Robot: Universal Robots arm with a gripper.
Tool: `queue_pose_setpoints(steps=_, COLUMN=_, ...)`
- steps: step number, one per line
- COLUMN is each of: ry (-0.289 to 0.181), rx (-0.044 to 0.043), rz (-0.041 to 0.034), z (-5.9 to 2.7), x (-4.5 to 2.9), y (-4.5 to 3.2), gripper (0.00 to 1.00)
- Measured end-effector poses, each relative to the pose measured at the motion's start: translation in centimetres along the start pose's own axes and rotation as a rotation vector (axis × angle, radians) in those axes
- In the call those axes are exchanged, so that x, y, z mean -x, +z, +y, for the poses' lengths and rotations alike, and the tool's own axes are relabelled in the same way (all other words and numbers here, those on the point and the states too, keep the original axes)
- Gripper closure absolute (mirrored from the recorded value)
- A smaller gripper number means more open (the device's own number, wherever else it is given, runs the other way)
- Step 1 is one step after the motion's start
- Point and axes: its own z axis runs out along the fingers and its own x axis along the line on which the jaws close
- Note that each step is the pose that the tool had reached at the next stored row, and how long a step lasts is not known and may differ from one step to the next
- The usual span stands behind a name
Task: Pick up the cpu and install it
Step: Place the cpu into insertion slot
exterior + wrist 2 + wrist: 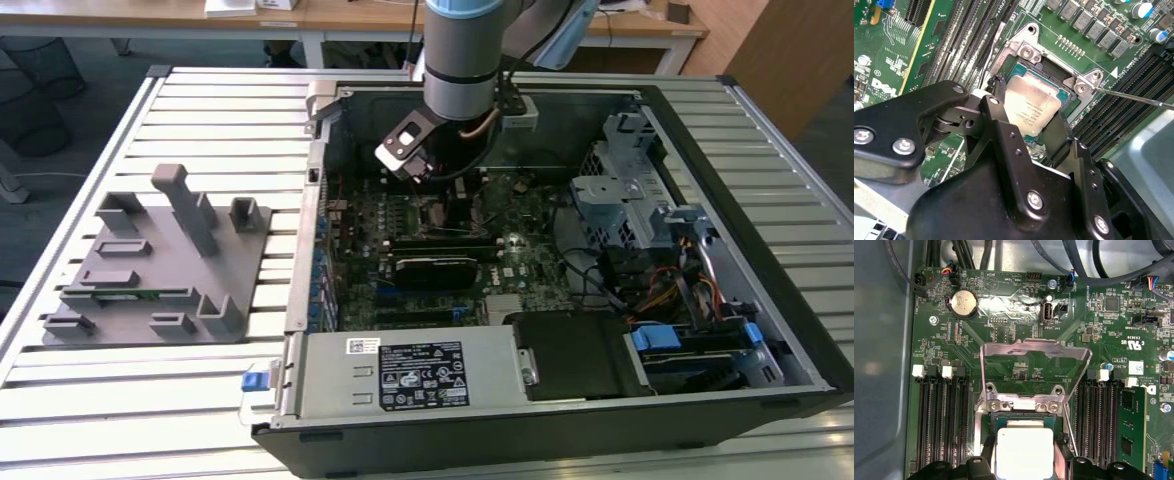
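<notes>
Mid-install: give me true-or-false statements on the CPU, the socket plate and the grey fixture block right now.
1. The gripper holds the flat square silver-topped cpu between its fingers at the metal-framed socket. True.
2. The socket's silver metal load plate is shut over the cpu. False: it stands raised open.
3. The grey plastic fixture block lies inside the black computer case. False: it lies on the slatted metal table, at the exterior view's left of the case.
4. A round silver coin battery sits on the green motherboard. True.
</notes>
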Motion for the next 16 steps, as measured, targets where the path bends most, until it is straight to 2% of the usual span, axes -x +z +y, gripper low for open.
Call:
queue_pose_setpoints(steps=4, ry=0.000, rx=0.0006, rz=0.0001, z=0.01, x=-0.01, y=0.02, gripper=0.45)
queue_pose_setpoints(steps=5, ry=0.000, rx=0.0013, rz=0.0017, z=0.02, x=-0.04, y=0.06, gripper=0.39)
queue_pose_setpoints(steps=6, ry=0.000, rx=0.0008, rz=0.0011, z=0.02, x=-0.03, y=0.05, gripper=0.39)
queue_pose_setpoints(steps=7, ry=0.000, rx=0.0003, rz=0.0004, z=0.01, x=-0.01, y=0.01, gripper=0.33)
queue_pose_setpoints(steps=12, ry=0.000, rx=0.0000, rz=0.0021, z=0.01, x=-0.10, y=-0.05, gripper=0.33)
queue_pose_setpoints(steps=16, ry=0.002, rx=0.0002, rz=0.0069, z=0.01, x=-0.15, y=-0.04, gripper=0.33)
